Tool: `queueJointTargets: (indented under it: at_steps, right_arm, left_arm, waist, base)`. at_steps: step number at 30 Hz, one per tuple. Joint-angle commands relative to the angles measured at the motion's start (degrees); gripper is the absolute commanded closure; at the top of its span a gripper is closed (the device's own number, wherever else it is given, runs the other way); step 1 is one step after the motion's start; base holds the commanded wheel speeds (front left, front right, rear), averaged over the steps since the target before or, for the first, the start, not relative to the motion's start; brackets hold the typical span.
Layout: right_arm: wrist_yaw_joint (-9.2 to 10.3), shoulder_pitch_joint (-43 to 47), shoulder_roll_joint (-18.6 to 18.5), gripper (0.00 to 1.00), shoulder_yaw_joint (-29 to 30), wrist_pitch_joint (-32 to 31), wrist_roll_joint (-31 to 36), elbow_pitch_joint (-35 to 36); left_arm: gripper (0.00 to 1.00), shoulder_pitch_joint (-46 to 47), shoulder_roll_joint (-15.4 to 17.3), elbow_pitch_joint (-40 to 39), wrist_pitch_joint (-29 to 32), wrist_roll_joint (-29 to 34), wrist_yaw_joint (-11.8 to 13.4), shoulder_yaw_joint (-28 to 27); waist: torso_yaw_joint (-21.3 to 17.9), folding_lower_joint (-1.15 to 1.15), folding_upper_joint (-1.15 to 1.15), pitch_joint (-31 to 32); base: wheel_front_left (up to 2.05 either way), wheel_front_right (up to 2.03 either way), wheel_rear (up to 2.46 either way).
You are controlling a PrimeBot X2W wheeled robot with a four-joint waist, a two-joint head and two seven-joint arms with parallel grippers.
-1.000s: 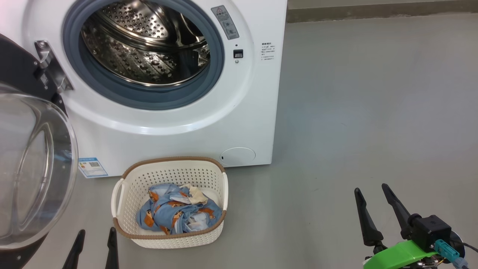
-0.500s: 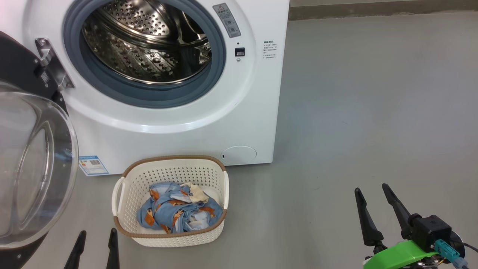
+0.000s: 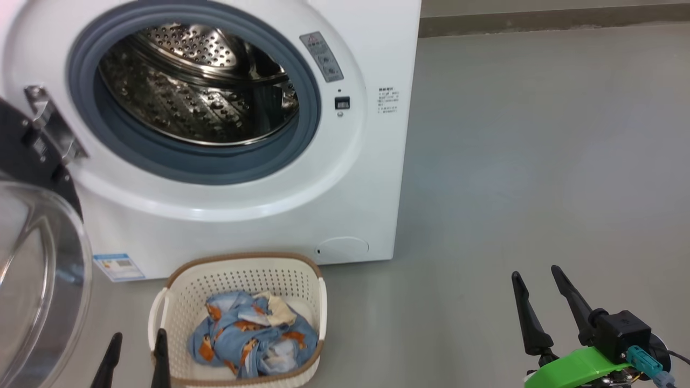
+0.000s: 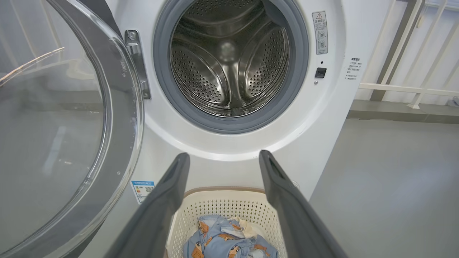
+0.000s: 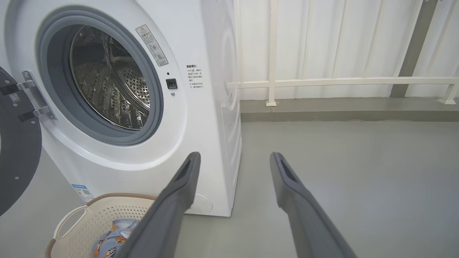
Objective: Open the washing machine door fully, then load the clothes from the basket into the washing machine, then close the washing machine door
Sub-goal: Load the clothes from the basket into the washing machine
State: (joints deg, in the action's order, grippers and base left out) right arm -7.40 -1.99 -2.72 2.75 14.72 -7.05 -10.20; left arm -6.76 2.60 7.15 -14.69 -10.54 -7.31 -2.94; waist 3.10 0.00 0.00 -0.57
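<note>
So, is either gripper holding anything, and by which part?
Nothing held: left gripper and right gripper are open, empty; clothes lie in the basket.

We see the washing machine [image 3: 356, 178] cased in smooth white panels with a soft sheen. Its drum [image 4: 229, 64] is bright perforated steel, mirror-like in places, ringed by a matt grey rubbery gasket [image 3: 215, 171]. The washing machine door [image 4: 53, 118] bulges in clear, glossy glass. We take the basket [image 3: 237, 283] for matt cream plastic punched with holes — its brown rim looks woven. The clothes [image 3: 248, 334] are soft, crumpled cloth; the floor [image 3: 539, 161] is smooth, dull grey.
</note>
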Motion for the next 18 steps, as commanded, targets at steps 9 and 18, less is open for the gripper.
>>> queueJointTargets:
  at_steps: [9,18]
  right_arm:
    - [-0.09,-1.48,-0.16,0.0,-1.0,0.28,0.13,1.32]
    - [-0.09,-1.64,-0.16,0.0,-1.07,0.28,-0.04,1.18]
  left_arm:
    - [0.0,2.19,0.36,-2.43,-0.31,-0.14,-0.17,-2.06]
    - [0.0,2.09,0.4,-2.59,-0.31,-0.09,-0.17,-1.69]
  waist:
    - [0.0,0.0,0.0,-0.62]
    - [0.0,0.0,0.0,-1.12]
  base:
    - [1.43,-1.43,0.0]
    - [0.25,-0.25,0.0]
